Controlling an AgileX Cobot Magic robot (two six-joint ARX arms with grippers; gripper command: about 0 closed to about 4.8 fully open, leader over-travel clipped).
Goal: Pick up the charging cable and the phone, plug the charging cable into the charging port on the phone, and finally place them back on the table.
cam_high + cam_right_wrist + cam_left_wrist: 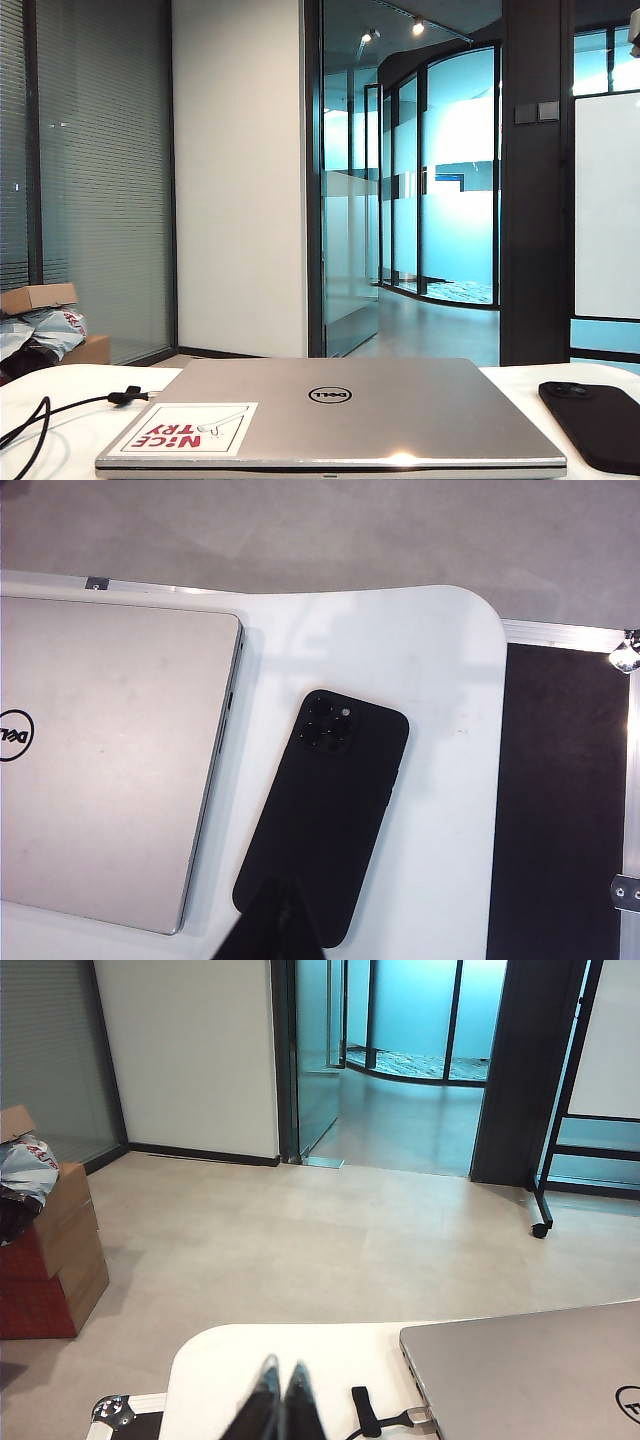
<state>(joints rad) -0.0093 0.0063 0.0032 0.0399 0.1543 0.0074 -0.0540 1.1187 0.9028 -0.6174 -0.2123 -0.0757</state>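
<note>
The phone [600, 420] lies back up on the right of the white table [80, 445], camera bump toward the far edge. In the right wrist view my right gripper [284, 882] is shut, its dark tips over the near end of the phone [330, 810]; nothing shows between them. The charging cable [60, 407] trails across the table's left side with its black clip [125, 396] near the laptop. In the left wrist view my left gripper [282, 1372] is nearly shut above the table [300, 1345], with the cable's clip [365, 1410] and silver plug [422, 1417] beside it. Neither gripper shows in the exterior view.
A closed silver Dell laptop [340, 410] fills the table's middle, between cable and phone [100, 760]. A black case with metal edging [560, 800] sits beyond the table's right edge. Cardboard boxes [60, 1250] stand on the floor at the left.
</note>
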